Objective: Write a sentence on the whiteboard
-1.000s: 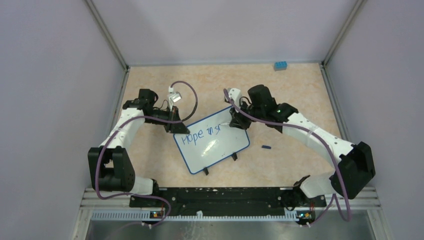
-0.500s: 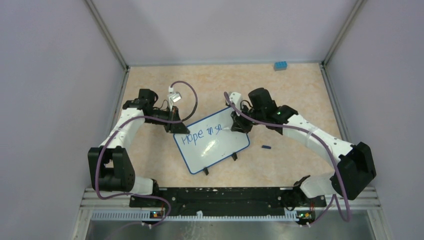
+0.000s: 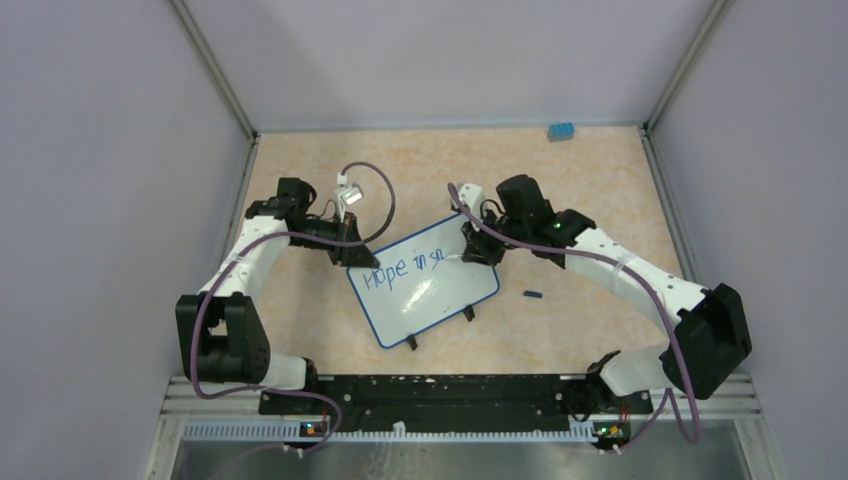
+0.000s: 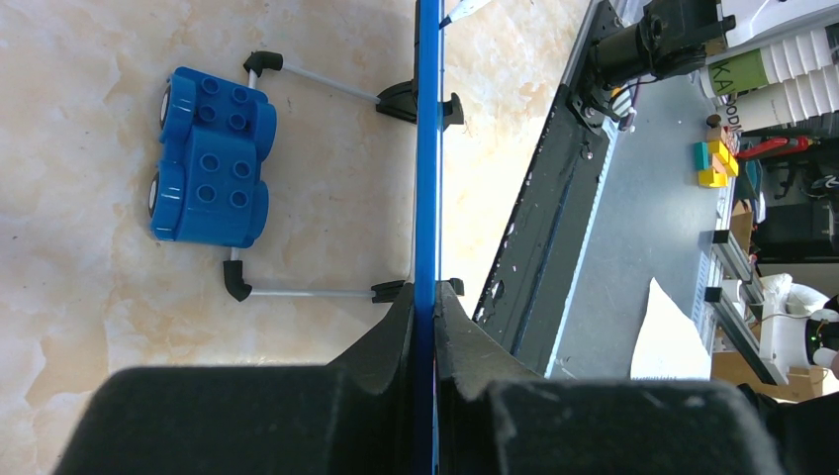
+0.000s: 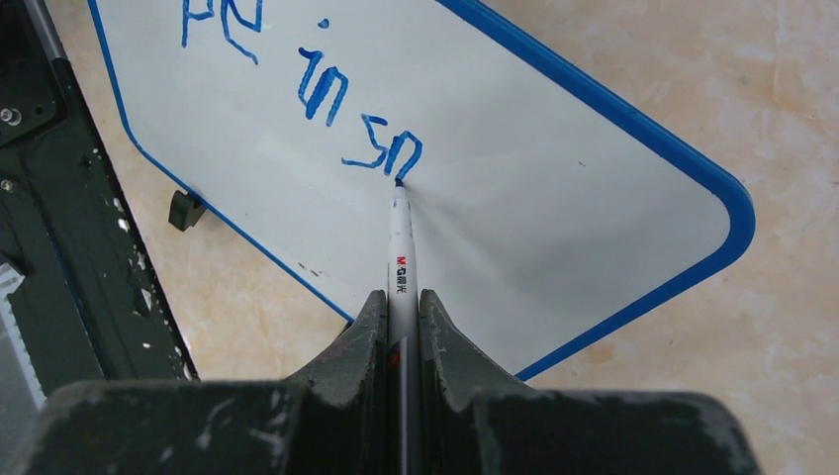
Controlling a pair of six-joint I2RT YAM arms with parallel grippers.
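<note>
- The top view shows you the whole layout: the whiteboard (image 3: 425, 285) sits mid-table between the two arms, skewed, with its left end nearer the rail.
- Only your left wrist cam shows what's behind it: a blue studded toy car (image 4: 211, 158) on the table (image 4: 79, 297), between the board's two wire legs. From above it's hidden.
- The left gripper (image 4: 425, 297) is clenched on the board's blue rim, which that cam sees edge-on.
- The right gripper (image 5: 401, 302) is clamped tight on a white marker (image 5: 401, 247), with the tip touching the board at the end of the last stroke.
- The sentence (image 3: 405, 268) is blue handwriting on one line so far. From above it reads "Hope in s…", and the right wrist cam shows "pe in sn".
- The board is glossy white with rounded corners and black clip feet.
- There's plenty of blank white below and right of the writing.
- A small dark cap-like bit (image 3: 533, 294) lies just off the board's right corner, and a blue brick (image 3: 560, 131) sits well away at the far edge.
</note>
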